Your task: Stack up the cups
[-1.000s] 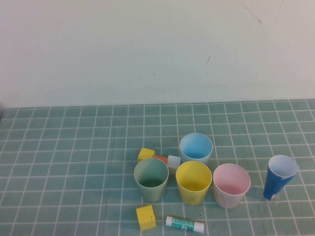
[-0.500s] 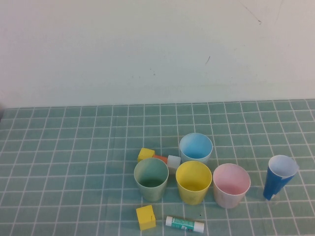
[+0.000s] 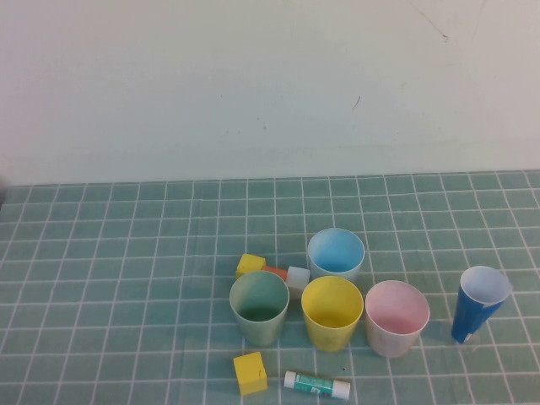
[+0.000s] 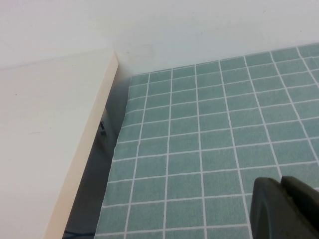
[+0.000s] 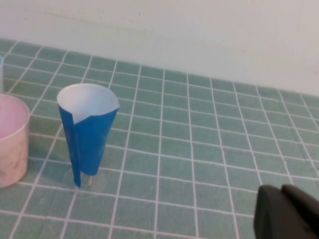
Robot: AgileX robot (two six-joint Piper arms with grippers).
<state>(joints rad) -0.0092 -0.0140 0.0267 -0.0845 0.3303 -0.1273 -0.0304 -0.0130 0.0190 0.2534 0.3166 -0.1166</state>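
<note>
No cup is stacked yet, so the first job is to pick one cup and drop it into another. The four cups stand close together near the front middle of the counter, which has a green squared cover. The green cup is on the left, the yellow cup is in the middle, the pink cup is on the right, and the light blue cup sits just behind the yellow one. All four stand upright with the open side up, and all look empty. The left tool is off to the left side, over bare counter near its edge, far from the cups. The right tool is on the right, near the dark blue cup, which is tall, thin and also empty. Both tools are closed, though only a dark bit of each shows. To do it well, I think a tool should grab one cup by its rim, lift it straight up, hold it right over the next cup, and let it down slowly. The cups are packed tight, so it should take care not to bump the others. Two yellow blocks, a small white block and a glue stick lie close by too.
</note>
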